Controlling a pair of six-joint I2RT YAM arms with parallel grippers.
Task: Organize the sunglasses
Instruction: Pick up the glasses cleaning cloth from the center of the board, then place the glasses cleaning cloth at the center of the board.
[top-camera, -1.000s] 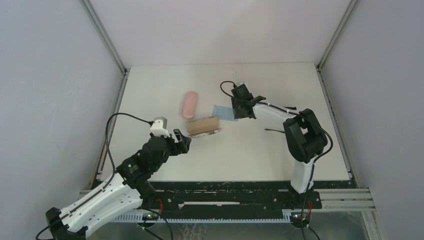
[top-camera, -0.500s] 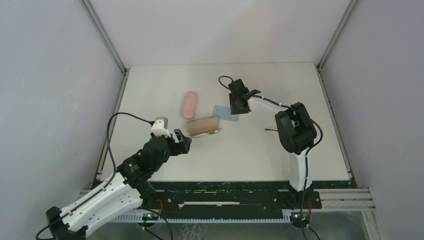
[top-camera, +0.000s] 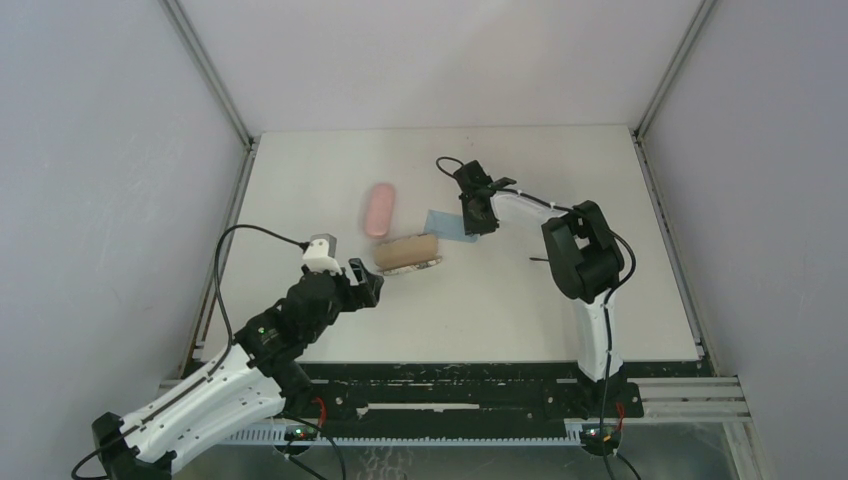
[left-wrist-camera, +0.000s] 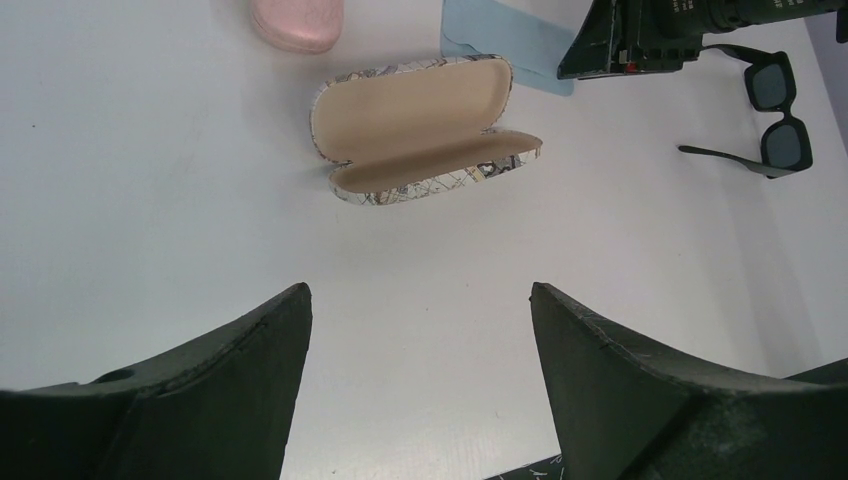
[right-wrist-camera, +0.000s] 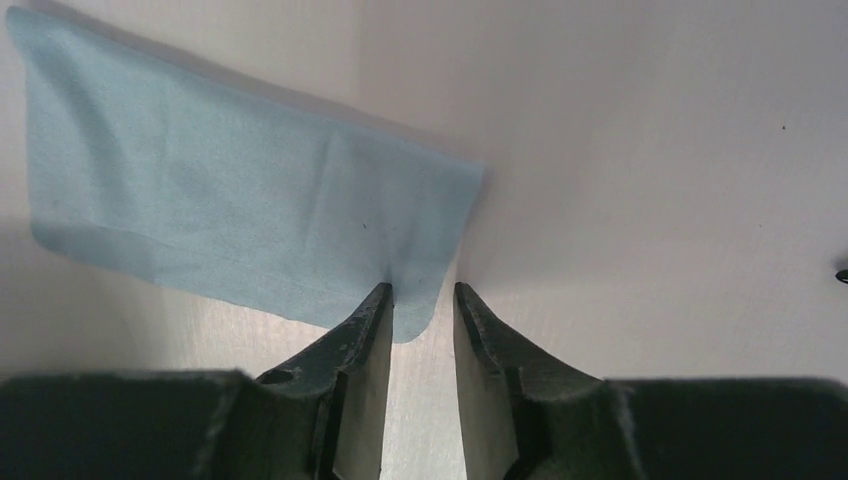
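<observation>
Open passage on the white tabletop (top-camera: 300, 180) along far edge, left edge and far-right corner. Centre crowded: pink oblong case (top-camera: 380, 209), open patterned case with beige lining (top-camera: 408, 252) and light-blue cloth (top-camera: 447, 224), close together. The right arm (top-camera: 580, 250) spans right-centre, with black-framed sunglasses (left-wrist-camera: 778, 113) just beside it.

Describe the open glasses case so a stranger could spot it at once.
On the white table, look near the middle, just nearer the arms than the pink case and left of the blue cloth. The open case lies there: alone hinged open, it shows a tan lining and a grey-patterned shell.
</observation>
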